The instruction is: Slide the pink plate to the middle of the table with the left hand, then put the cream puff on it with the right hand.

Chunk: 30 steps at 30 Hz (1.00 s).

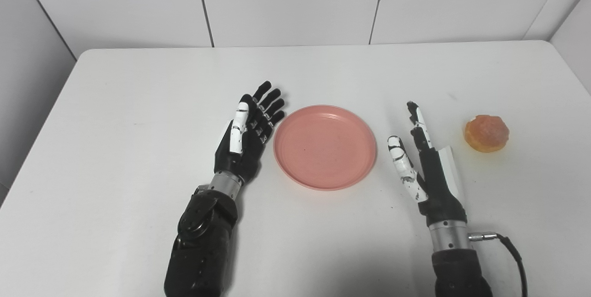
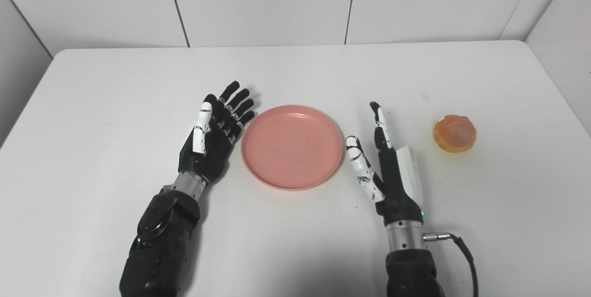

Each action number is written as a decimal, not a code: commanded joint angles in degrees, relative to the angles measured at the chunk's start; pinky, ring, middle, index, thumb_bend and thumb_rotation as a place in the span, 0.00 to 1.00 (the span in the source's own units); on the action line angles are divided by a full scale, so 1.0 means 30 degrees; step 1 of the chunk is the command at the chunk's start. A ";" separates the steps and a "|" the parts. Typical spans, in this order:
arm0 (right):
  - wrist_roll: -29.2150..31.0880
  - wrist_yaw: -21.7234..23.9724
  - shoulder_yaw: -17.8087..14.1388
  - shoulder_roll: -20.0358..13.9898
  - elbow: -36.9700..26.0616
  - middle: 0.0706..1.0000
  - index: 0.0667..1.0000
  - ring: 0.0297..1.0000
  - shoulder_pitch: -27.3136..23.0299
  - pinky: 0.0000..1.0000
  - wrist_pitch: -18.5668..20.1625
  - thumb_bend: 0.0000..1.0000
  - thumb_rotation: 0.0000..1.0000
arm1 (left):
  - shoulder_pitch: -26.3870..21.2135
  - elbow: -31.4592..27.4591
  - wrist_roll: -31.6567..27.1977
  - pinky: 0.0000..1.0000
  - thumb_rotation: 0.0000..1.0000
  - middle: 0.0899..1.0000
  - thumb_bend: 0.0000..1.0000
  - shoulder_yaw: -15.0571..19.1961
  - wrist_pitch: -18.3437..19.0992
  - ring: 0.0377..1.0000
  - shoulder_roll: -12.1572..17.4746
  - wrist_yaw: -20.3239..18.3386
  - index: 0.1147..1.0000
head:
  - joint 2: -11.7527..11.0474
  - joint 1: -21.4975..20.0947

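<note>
No readable text, labels, brands, nos. or signs showed anywhere in either view. Pink plate at frame center was plain, no print. Cream puff at right had no wrapper or tag. Left hand and right hand showed only black/white paint w/ chipped patches, no lettering. Counter and wall panels along the top of frame were blank.
</note>
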 commanded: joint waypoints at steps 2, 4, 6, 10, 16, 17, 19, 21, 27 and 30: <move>-0.0386 -0.0386 -0.0299 -0.0236 -0.0993 0.97 0.96 0.95 -0.0688 0.91 -0.0039 0.55 1.00 | 0.0832 0.1036 0.0038 0.93 1.00 0.91 0.41 0.0294 0.0200 0.92 0.0342 0.0106 0.88 | -0.0138 -0.0302; -0.0627 -0.0338 -0.0467 -0.0397 -0.1241 0.97 0.96 0.95 -0.0937 0.91 0.0031 0.54 1.00 | 0.0793 0.1352 -0.0008 0.93 1.00 0.91 0.41 0.0366 -0.0106 0.92 0.0421 0.0031 0.89 | -0.0287 -0.0668; -0.0848 -0.0323 -0.0595 -0.0491 -0.1425 0.97 0.96 0.95 -0.1144 0.91 0.0113 0.54 1.00 | 0.0759 0.1631 -0.0082 0.94 1.00 0.91 0.42 0.0441 -0.0355 0.93 0.0530 -0.0114 0.89 | -0.0471 -0.1169; -0.1312 -0.0505 -0.0773 -0.0778 -0.1519 0.97 0.96 0.95 -0.1566 0.91 -0.0184 0.53 1.00 | 0.0677 0.2028 -0.0361 0.94 1.00 0.92 0.42 0.0602 -0.0539 0.93 0.0766 -0.0399 0.90 | -0.0926 -0.2465; -0.2053 -0.0544 -0.1384 -0.1164 -0.1853 0.98 0.97 0.95 -0.2233 0.88 0.0220 0.55 1.00 | 0.0398 0.3333 -0.0767 0.96 1.00 0.94 0.44 0.0906 -0.1346 0.94 0.1186 -0.1243 0.92 | -0.1325 -0.3796; -0.2248 -0.0605 -0.1520 -0.1282 -0.1836 0.97 0.97 0.94 -0.2351 0.87 0.0213 0.54 1.00 | 0.0336 0.3552 -0.0811 0.96 1.00 0.94 0.44 0.0958 -0.1471 0.94 0.1240 -0.1365 0.92 | -0.1325 -0.3796; -0.2810 -0.0486 -0.1752 -0.1626 -0.1885 0.97 0.95 0.94 -0.2608 0.86 0.0391 0.55 1.00 | 0.0177 0.4050 -0.0931 0.96 1.00 0.94 0.43 0.1073 -0.1737 0.94 0.1377 -0.1663 0.93 | -0.1458 -0.4294; -0.3270 -0.0274 -0.1997 -0.2060 -0.1942 0.96 0.93 0.94 -0.2834 0.86 0.0559 0.55 0.99 | 0.0031 0.4494 -0.1105 0.96 1.00 0.94 0.43 0.1204 -0.1902 0.94 0.1486 -0.1920 0.93 | -0.1573 -0.4623; -0.4593 -0.0301 -0.2680 -0.3155 -0.1703 0.96 0.95 0.93 -0.3385 0.84 0.0928 0.60 0.89 | -0.0336 0.5367 -0.1633 0.96 1.00 0.94 0.41 0.1644 -0.1780 0.94 0.1739 -0.2357 0.93 | -0.1854 -0.5592; -0.5172 -0.0204 -0.3168 -0.3754 -0.1528 0.96 0.96 0.92 -0.3697 0.83 0.1330 0.62 0.86 | -0.0486 0.5529 -0.1791 0.96 1.00 0.93 0.39 0.1852 -0.1417 0.94 0.1777 -0.2255 0.92 | -0.1880 -0.5847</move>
